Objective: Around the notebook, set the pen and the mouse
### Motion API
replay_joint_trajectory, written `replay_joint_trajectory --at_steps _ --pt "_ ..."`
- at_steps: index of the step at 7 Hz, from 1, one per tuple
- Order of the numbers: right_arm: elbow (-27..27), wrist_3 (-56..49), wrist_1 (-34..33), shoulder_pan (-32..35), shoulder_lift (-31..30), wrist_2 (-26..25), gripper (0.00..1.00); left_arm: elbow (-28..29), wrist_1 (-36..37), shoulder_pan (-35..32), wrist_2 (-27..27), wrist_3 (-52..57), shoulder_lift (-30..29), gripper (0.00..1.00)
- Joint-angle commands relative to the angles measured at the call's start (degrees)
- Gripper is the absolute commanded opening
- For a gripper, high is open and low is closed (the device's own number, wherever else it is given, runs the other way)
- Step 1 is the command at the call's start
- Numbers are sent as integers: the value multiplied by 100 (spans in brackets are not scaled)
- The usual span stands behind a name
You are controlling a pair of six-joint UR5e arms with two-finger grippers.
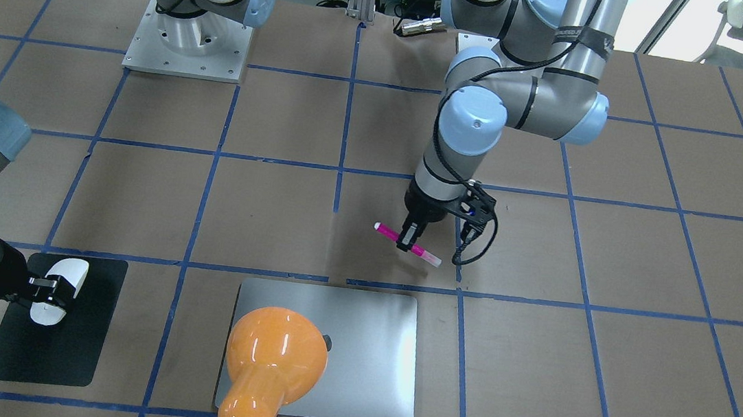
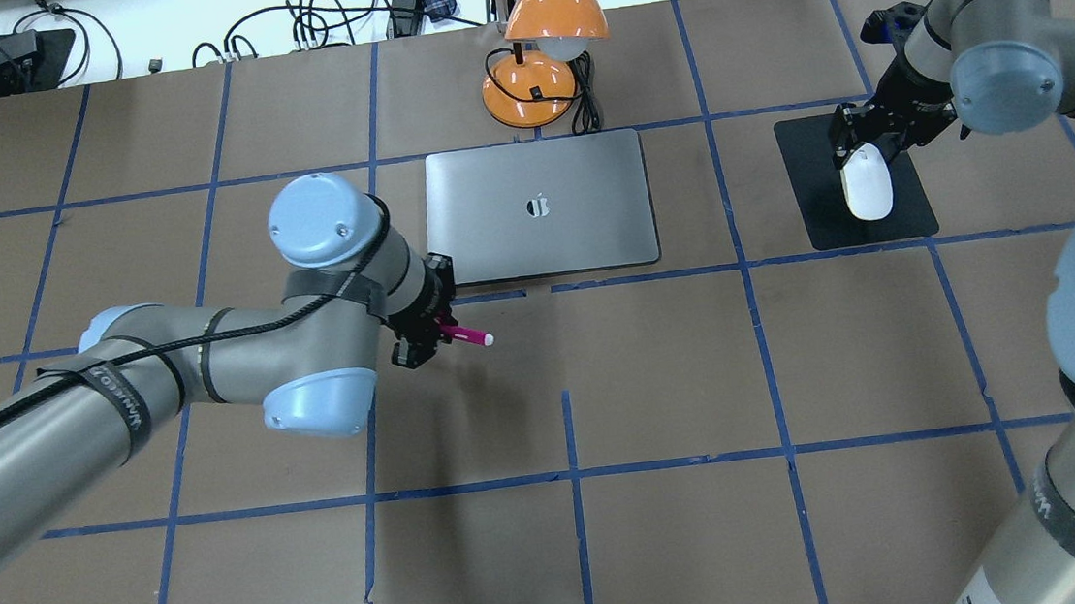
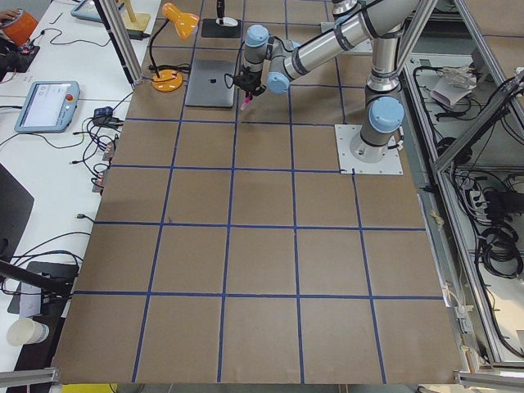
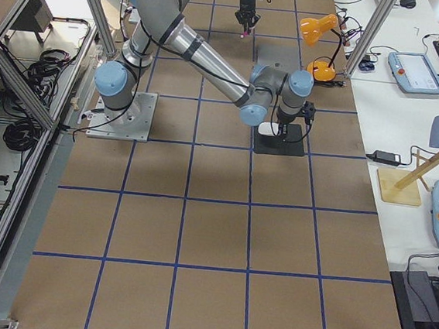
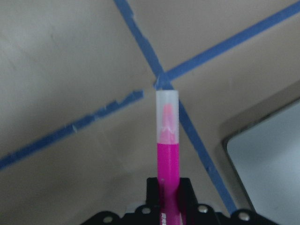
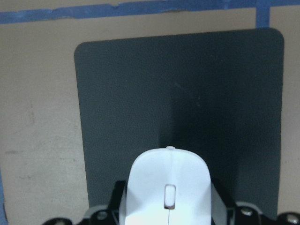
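The silver-grey notebook (image 2: 588, 210) lies flat at the table's far middle and also appears in the front-facing view (image 1: 370, 353). My left gripper (image 2: 433, 335) is shut on the pink pen (image 2: 467, 334), holding it level just above the table. It hangs in front of the notebook's near-left corner. In the left wrist view the pen (image 5: 168, 154) points at a tape crossing. My right gripper (image 2: 861, 157) is shut on the white mouse (image 2: 866, 182) over the black mat (image 2: 909, 211). I cannot tell whether the mouse touches the mat.
An orange desk lamp (image 2: 552, 28) stands behind the notebook, its shade leaning over the notebook's far edge (image 1: 269, 363). The black mat (image 1: 73, 350) lies to the notebook's right in the overhead view. Blue tape lines grid the brown table.
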Motion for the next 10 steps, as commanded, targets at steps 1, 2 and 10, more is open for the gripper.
replay_joint_trajectory --at_steps 1,2,10 --pt "-50 25 -56 3 130 8 75 14 -32 -892 136 -1454 -163 0" --pt "-50 25 -47 3 182 -1 88 14 -32 -1201 214 -1930 -198 0" --pt "-111 654 1594 1038 -1704 -36 100 1278 -952 -1626 250 -2568 -1006 100"
